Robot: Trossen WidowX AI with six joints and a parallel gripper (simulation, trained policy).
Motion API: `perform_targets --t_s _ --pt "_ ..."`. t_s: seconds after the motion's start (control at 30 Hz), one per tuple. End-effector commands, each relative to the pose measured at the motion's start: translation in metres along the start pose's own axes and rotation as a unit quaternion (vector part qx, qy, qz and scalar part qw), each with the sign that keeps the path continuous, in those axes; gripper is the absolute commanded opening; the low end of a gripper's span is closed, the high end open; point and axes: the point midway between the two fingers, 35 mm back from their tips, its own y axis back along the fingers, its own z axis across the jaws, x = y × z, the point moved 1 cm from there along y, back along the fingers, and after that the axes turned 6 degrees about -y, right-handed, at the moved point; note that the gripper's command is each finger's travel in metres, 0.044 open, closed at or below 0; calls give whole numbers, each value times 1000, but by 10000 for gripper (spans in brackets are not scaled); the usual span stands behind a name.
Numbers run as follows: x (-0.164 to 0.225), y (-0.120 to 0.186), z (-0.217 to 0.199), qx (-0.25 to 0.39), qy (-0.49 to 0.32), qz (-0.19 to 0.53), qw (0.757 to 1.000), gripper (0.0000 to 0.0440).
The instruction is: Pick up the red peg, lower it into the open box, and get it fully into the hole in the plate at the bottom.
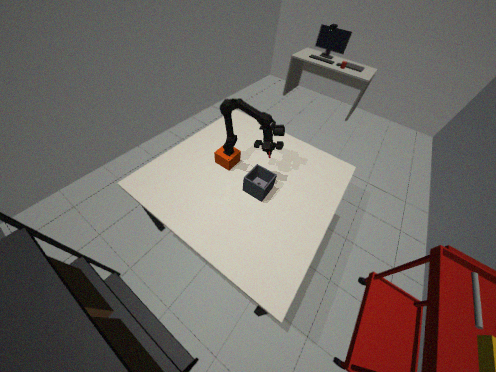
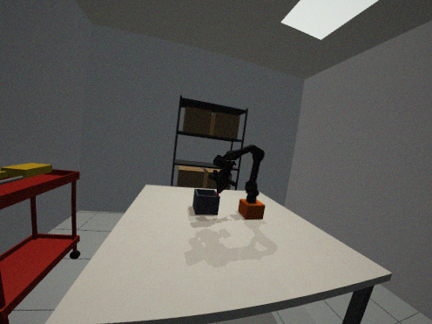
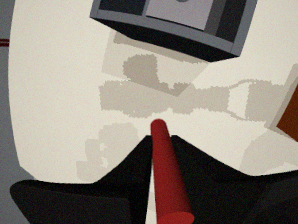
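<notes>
The red peg (image 1: 269, 155) (image 2: 218, 193) (image 3: 170, 175) is held between the fingertips, its far end sticking out past them. My gripper (image 1: 269, 151) (image 3: 160, 141) is shut on it and hangs above the table, beside the box and clear of it. The open dark grey box (image 1: 258, 187) (image 2: 205, 205) (image 3: 165, 27) stands on the table. Inside it the lighter plate (image 1: 257, 181) (image 3: 172, 14) shows, with part of its dark round hole (image 3: 184, 0) at the top edge of the wrist view.
The white table (image 1: 210, 205) (image 2: 218, 279) carries the arm's orange base (image 1: 227, 159) (image 2: 252, 210) (image 3: 290, 120), near the box. Shadows of the arm lie on the table top. A red cart (image 1: 390, 320) (image 2: 39, 187), a shelf rack and a desk with a monitor stand away from the table.
</notes>
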Motion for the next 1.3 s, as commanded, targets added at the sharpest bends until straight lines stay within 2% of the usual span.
perform_targets --t_s 0.0,0.63,1.27 --pt "-16 5 5 -1 -4 -14 1000 0" --pt "-79 2 8 35 -21 -46 998 0" --pt "-126 -21 6 74 -25 -44 996 0"
